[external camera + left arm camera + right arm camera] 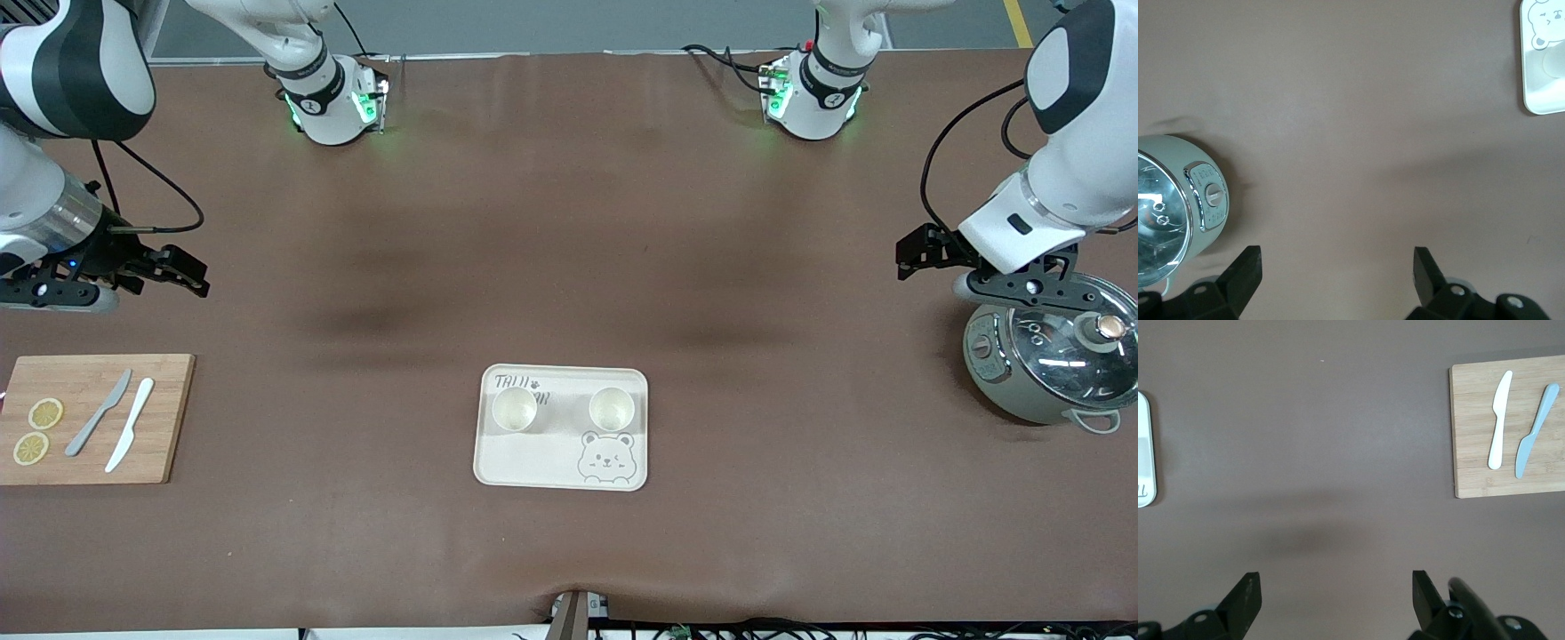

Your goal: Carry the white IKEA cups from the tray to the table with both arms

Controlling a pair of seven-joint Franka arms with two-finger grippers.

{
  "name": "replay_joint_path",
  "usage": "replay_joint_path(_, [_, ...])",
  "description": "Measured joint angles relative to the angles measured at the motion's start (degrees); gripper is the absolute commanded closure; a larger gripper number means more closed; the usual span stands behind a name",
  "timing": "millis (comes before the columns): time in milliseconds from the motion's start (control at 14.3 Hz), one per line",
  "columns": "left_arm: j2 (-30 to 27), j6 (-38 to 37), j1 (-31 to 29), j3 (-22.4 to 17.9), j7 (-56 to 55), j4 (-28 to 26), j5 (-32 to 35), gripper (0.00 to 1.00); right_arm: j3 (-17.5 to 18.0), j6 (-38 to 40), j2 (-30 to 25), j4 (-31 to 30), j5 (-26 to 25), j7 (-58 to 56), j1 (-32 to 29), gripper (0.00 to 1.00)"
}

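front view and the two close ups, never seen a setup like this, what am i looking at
Two white robot arms work at a brown table. The front view looks down from across it; each close-up comes from a camera on one arm's wrist. In the middle lies a bear tray with two white cups on it. A cutting board carries two knives and lemon slices; a lidded cooker stands at the left arm's end. The left gripper hangs open beside the cooker, the right gripper open over bare table. Nothing is held.

A brown mat covers the whole desk point(569, 222), soft shadows falling across its middle. Grey floor point(578, 22) shows past the top edge, with a yellow line point(1018, 22).
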State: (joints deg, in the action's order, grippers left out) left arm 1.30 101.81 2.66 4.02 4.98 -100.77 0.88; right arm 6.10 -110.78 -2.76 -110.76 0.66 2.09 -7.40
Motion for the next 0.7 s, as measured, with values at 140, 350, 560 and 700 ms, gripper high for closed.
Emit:
replay_joint_path(140, [0.0,0.12,0.0,0.0,0.0,0.0,0.0,0.0,0.0,0.0,0.0,-0.02,0.0,0.0,0.0,0.0])
replay_joint_path(350, [0.02,0.32,-0.01,0.0,0.0,0.04,0.0,0.0,0.0,-0.02,0.0,-0.03,0.0,0.0,0.0,0.0])
replay_joint_path(560, [0.66,0.59,-0.01,0.0,-0.12,0.65,0.0,0.0,0.0,-0.04,0.0,-0.03,0.0,0.0,0.0,0.0])
replay_joint_path(700, [1.63,0.98,0.12,0.0,-0.15,1.82,0.0,0.0,0.0,-0.04,0.0,-0.03,0.0,0.0,0.0,0.0])
